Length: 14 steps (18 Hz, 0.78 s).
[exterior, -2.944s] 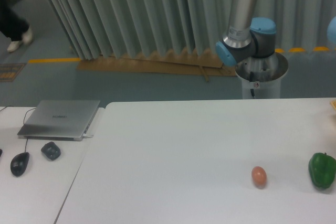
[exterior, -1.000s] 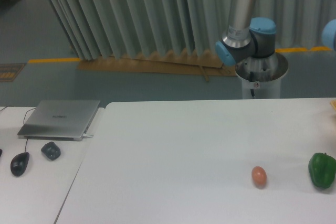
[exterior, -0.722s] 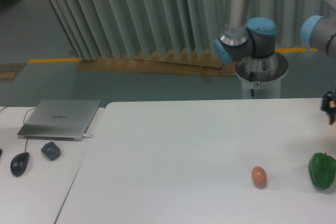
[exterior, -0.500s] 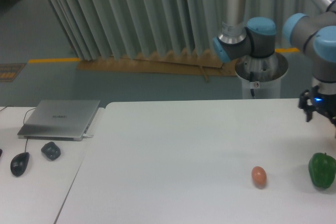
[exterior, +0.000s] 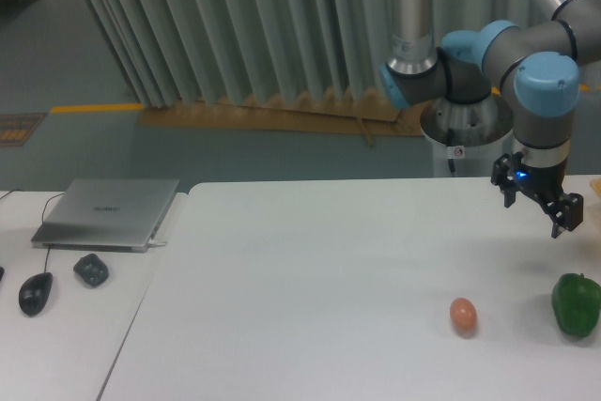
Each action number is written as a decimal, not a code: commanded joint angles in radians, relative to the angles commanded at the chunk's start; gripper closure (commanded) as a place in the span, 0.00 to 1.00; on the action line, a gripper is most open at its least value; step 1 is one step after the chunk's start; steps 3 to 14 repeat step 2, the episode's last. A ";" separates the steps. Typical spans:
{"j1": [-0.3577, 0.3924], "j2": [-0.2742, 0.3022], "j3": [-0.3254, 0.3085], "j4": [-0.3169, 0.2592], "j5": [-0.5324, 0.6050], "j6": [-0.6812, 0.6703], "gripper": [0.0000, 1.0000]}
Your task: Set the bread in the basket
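Pincer (exterior: 533, 209) empty, fingers spread, above table (exterior: 329, 269); bread unseen.

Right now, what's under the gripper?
Only bare white table lies under the open, empty gripper. The green pepper and egg sit nearer the camera. No bread or basket is visible.

On the table (exterior: 310, 269), the egg (exterior: 462, 316) lies near the front, the pepper (exterior: 576, 303) to its right at the edge. The gripper (exterior: 535, 204) hangs above and behind them, apparently clear of the surface. Far left lie a laptop (exterior: 108, 212), with a mouse (exterior: 36, 292) before it.
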 joint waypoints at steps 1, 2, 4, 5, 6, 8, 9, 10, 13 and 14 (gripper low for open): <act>0.002 0.002 0.002 0.000 0.000 0.000 0.00; 0.002 0.002 0.000 0.000 0.000 0.000 0.00; 0.002 0.002 0.000 0.000 0.000 0.000 0.00; 0.002 0.002 0.000 0.000 0.000 0.000 0.00; 0.002 0.002 0.000 0.000 0.000 0.000 0.00; 0.002 0.002 0.000 0.000 0.000 0.000 0.00; 0.002 0.002 0.000 0.000 0.000 0.000 0.00; 0.002 0.002 0.000 0.000 0.000 0.000 0.00; 0.002 0.002 0.000 0.000 0.000 0.000 0.00; 0.002 0.002 0.000 0.000 0.000 0.000 0.00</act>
